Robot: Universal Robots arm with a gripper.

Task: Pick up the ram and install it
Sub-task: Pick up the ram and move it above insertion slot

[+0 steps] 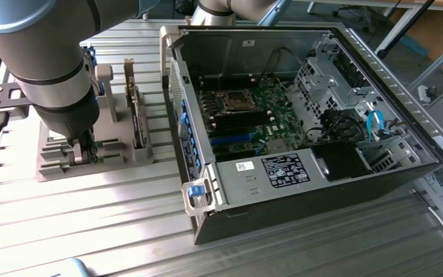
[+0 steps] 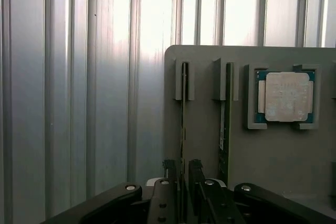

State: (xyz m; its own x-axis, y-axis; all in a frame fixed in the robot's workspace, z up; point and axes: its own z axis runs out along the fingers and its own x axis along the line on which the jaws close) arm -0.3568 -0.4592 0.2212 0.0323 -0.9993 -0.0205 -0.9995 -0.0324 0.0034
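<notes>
Two rams stand on edge in slots of a grey holder (image 2: 283, 156). My gripper (image 2: 182, 166) is open and straddles the nearer ram (image 2: 183, 108), one finger on each side with a thin gap to the board. The second ram (image 2: 224, 119), green with a label, stands one slot over. In the exterior view my gripper (image 1: 83, 153) reaches down into the holder (image 1: 60, 164) at that view's left, and the arm hides part of the rams there. The motherboard's memory slots (image 1: 241, 124) lie inside the open computer case (image 1: 206, 115).
A square silver processor (image 2: 286, 97) rests in a pocket of the holder beside the rams. An upright expansion card (image 1: 134, 115) stands on the holder between my arm and the case. All of this rests on a ribbed aluminium table (image 1: 90, 219).
</notes>
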